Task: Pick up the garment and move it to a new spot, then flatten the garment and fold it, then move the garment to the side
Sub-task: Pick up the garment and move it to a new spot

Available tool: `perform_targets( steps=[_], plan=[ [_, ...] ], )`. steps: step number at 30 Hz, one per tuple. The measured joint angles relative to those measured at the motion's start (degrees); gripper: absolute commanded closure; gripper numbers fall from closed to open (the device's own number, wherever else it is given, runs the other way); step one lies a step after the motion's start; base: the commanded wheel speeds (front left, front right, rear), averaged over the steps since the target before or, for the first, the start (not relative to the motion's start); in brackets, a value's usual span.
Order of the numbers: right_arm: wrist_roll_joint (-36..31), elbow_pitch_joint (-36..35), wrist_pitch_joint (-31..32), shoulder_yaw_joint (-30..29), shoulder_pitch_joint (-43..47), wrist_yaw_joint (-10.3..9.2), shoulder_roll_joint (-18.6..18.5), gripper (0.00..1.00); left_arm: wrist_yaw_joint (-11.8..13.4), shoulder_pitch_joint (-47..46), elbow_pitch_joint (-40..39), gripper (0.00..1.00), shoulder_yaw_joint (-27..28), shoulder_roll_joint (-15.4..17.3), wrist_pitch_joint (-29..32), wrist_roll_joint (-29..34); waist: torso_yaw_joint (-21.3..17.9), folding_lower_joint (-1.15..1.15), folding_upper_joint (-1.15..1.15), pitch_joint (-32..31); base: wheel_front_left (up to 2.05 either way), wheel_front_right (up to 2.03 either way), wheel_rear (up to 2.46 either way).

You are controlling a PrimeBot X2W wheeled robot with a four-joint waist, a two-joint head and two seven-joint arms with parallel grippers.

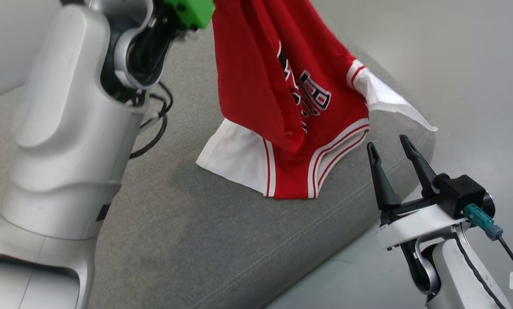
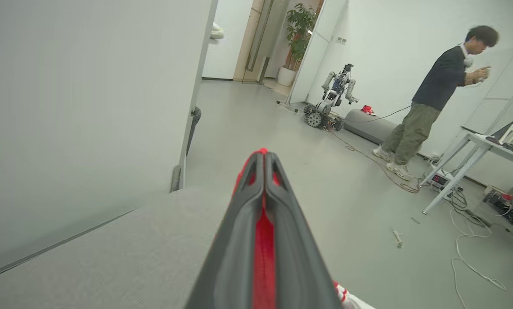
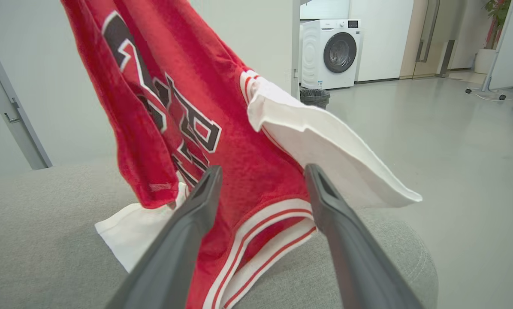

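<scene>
The garment [image 1: 282, 94] hangs roughly upside down from the left gripper [image 2: 263, 156], which is clamped on its red fabric, with the collar end resting on the grey cushion [image 1: 175, 249] just ahead of the right gripper [image 1: 388, 142], whose fingers stand spread and empty.

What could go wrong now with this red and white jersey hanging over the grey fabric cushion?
The left gripper pinches only a thin fold of the red and white jersey; it may slip free. Its collar end lies bunched on the grey fabric cushion, so dragging could crumple it. The open right gripper, close to the white sleeve, might snag it.
</scene>
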Motion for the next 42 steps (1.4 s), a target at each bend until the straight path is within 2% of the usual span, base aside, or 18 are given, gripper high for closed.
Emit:
perform_targets(
  steps=[10,14,21,27,34,39,40,42],
  plan=[
    [-0.02,-1.05,-0.01,-0.10,0.39,0.02,0.08,0.00,1.09,14.00,10.99,1.00,0.55,10.43,1.21,4.16,3.84,0.00,0.00,1.23,0.00,0.00,0.00],
    [-0.16,-1.19,0.00,-0.27,0.52,0.03,0.09,0.00,1.09,16.00,13.23,1.00,2.63,13.76,0.03,5.37,5.51,0.00,0.00,1.95,0.00,0.00,0.00],
    [-0.73,-1.16,0.00,-0.30,0.52,0.53,0.12,0.00,1.10,19.78,16.70,1.00,5.72,17.77,-2.25,5.82,8.62,0.00,0.00,2.55,0.00,0.00,0.00],
    [-1.14,-1.11,-0.01,-0.63,0.68,0.54,0.00,0.00,1.26,23.38,18.09,1.00,7.34,18.31,-4.22,5.53,11.33,0.00,0.00,2.48,0.00,0.00,0.00],
    [-1.66,-0.86,0.00,-1.05,1.01,0.69,-0.73,0.00,1.26,25.09,17.79,1.00,7.32,15.33,-7.03,4.80,15.50,0.00,0.00,2.09,0.00,0.00,0.00],
    [-2.08,-0.69,0.00,-1.03,0.99,1.03,-0.87,0.00,1.23,26.38,18.02,1.00,7.11,14.39,-8.28,4.59,18.09,0.00,0.00,1.57,0.00,0.00,0.00],
    [-2.08,-0.63,0.00,-1.03,0.99,1.04,-0.91,0.00,1.04,26.78,18.12,0.94,7.03,14.24,-8.28,4.46,18.56,0.00,0.00,1.43,0.00,0.00,0.00],
    [-2.09,-0.37,0.00,-1.02,0.99,1.15,-1.11,0.00,0.97,27.87,18.29,0.51,6.72,13.90,-8.71,4.21,19.41,0.00,0.00,1.07,0.00,0.00,0.00]
  ],
)
